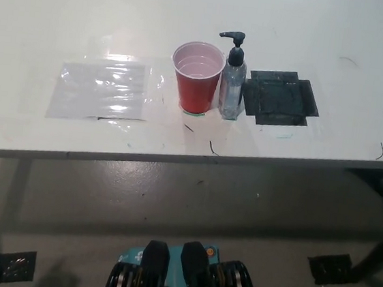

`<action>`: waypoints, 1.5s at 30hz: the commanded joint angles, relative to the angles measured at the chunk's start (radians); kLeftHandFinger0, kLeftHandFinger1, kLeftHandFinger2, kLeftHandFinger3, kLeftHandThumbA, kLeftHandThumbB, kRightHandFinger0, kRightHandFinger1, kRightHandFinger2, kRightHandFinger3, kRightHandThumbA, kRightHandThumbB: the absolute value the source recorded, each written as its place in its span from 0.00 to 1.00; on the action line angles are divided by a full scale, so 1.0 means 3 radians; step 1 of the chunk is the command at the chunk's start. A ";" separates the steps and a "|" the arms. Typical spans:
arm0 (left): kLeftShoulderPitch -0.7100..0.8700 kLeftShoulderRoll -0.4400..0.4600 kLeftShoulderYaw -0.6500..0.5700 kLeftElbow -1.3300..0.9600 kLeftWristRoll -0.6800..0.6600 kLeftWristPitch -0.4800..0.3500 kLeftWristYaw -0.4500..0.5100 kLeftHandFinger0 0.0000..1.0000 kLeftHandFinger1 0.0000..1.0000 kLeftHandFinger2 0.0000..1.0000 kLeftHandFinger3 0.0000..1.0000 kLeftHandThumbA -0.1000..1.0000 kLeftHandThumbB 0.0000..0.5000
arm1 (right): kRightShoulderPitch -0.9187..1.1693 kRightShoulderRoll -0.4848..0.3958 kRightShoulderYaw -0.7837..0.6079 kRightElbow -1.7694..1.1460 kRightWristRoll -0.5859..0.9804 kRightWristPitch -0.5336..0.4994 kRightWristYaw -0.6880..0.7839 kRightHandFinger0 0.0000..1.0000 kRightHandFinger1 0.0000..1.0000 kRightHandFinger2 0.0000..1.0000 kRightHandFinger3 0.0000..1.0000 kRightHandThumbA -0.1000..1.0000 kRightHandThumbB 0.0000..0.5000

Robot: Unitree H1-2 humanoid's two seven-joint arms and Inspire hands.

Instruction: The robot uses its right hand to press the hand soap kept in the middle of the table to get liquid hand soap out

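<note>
Clear plastic soap bottle with black pump [232, 86] is stood beside red plastic cup [198, 77] on white table [326, 34]; no readable label is seen. Neither hand is fully seen, so their state cannot be told.

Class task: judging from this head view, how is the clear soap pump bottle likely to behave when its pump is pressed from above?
The soap bottle looks tall and narrow, so an off-centre press would probably tip it. It stands close beside the red cup, which it might knock. Its clear plastic probably makes it light and somewhat slippery.
</note>
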State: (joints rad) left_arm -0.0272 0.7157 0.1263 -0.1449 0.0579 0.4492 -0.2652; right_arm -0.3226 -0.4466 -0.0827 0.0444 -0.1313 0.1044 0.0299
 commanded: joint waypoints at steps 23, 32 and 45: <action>-0.0031 0.0048 0.0177 -0.0130 0.0222 0.0069 -0.0241 1.00 1.00 1.00 0.88 1.00 0.12 | -0.2628 -0.0225 0.1127 0.0150 -0.0448 0.0675 0.1010 1.00 1.00 1.00 1.00 1.00 0.86; -0.0065 -0.0021 0.0248 -0.0110 0.0291 0.0069 -0.0325 1.00 1.00 1.00 0.91 1.00 0.11 | -0.2756 0.0160 0.1230 0.0554 -0.0472 0.0571 0.0984 1.00 1.00 1.00 1.00 1.00 0.83; -0.0117 -0.0084 0.0318 -0.0102 0.0426 0.0069 -0.0473 1.00 1.00 1.00 0.91 1.00 0.13 | -0.2730 0.0465 0.1525 0.1251 -0.0792 0.0161 0.0883 1.00 1.00 1.00 1.00 1.00 1.00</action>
State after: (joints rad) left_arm -0.0417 0.6728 0.1947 -0.1585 0.1499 0.4516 -0.3780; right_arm -1.0800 -0.3105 0.3562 0.3889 -0.3076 0.2398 0.3190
